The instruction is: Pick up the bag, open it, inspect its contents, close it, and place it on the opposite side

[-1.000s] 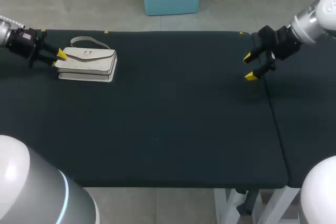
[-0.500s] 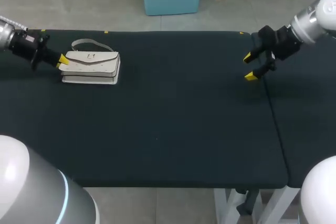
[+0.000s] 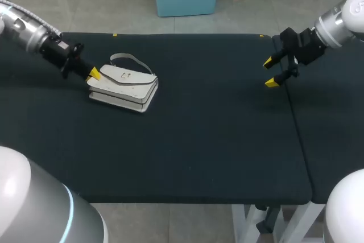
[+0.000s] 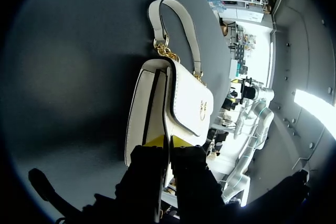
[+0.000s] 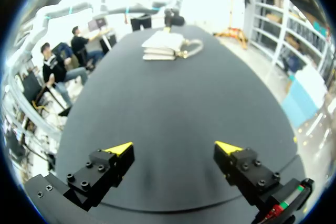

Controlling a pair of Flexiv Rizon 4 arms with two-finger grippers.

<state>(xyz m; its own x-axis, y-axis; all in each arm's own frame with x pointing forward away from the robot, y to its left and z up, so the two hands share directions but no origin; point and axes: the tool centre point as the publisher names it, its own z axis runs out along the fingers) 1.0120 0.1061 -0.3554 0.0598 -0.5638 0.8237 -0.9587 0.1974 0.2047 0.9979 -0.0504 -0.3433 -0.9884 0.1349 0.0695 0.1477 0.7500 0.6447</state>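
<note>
left of centre, left claw (image 3: 92, 74) gripping bag (image 3: 128, 86); right claw (image 3: 269, 73) wide, well apart

No text, number or sign is legible in any view; the gold clasp (image 4: 201, 113) on the white bag (image 3: 126, 87) shows no readable lettering.

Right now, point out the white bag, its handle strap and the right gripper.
white bag (image 3: 126, 86): head view, on its front flap.
handle strap (image 4: 184, 24): left wrist view, on the strap's long side.
right gripper (image 5: 174, 147): right wrist view, midway between its open fingers.
</note>
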